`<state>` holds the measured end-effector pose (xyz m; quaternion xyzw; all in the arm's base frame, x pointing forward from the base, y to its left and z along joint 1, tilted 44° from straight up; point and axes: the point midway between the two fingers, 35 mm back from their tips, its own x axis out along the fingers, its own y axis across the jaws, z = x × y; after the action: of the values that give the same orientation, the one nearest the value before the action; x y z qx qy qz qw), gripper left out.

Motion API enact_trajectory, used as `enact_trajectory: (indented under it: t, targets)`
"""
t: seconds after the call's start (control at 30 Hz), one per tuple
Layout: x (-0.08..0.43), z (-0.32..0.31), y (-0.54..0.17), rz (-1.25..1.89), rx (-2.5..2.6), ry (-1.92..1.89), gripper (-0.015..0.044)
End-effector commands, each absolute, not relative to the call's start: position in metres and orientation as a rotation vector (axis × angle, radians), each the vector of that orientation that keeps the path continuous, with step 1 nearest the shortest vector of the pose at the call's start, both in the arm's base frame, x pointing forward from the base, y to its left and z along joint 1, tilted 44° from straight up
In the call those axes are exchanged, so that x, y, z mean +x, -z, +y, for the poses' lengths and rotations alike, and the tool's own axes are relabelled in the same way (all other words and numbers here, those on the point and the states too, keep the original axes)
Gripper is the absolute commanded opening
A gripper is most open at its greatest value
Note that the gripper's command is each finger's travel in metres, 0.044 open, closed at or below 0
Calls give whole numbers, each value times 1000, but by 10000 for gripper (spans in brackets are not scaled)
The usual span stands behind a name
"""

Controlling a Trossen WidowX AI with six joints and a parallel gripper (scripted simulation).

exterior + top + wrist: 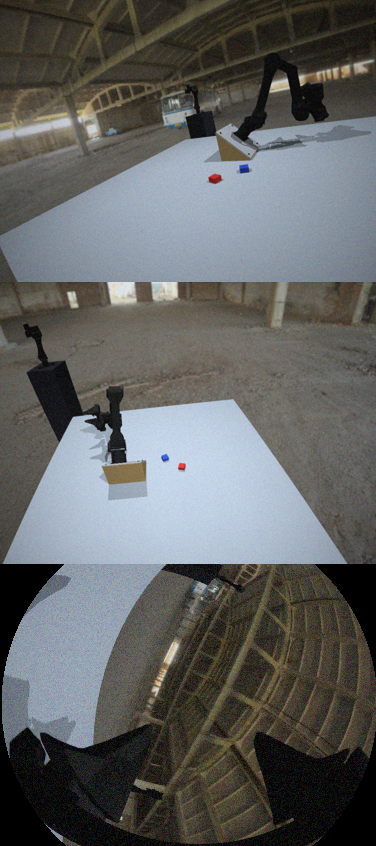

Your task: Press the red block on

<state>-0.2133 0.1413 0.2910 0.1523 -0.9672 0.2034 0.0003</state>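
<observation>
The red block lies on the white table. The blue block lies a short way from it, and the two do not touch. My gripper is open and empty, raised above the table near its far left edge in the top view, well away from both blocks and pointing away from them. In the exterior view its fingers are hard to make out. The wrist view shows neither block.
The arm's wedge-shaped wooden mount stands on the table, to the left of the blocks in the top view. A black pedestal with a thin black arm on top stands beyond the table edge.
</observation>
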Motion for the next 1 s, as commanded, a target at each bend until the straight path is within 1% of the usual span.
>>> enact_trajectory:
  t: [0.0,0.03,0.23,0.43,0.7,0.97]
  targets:
    - [-213,141,-291,-3038,478,-639,426]
    - [-213,143,-291,-3036,469,-645,440]
    - [-193,188,-303,-2933,178,-842,440]
    - [-155,241,-310,-2736,-145,-1056,440]
    - [-74,305,-317,-2333,-539,-1260,440]
    - [26,339,-318,-1872,-803,-1327,440]
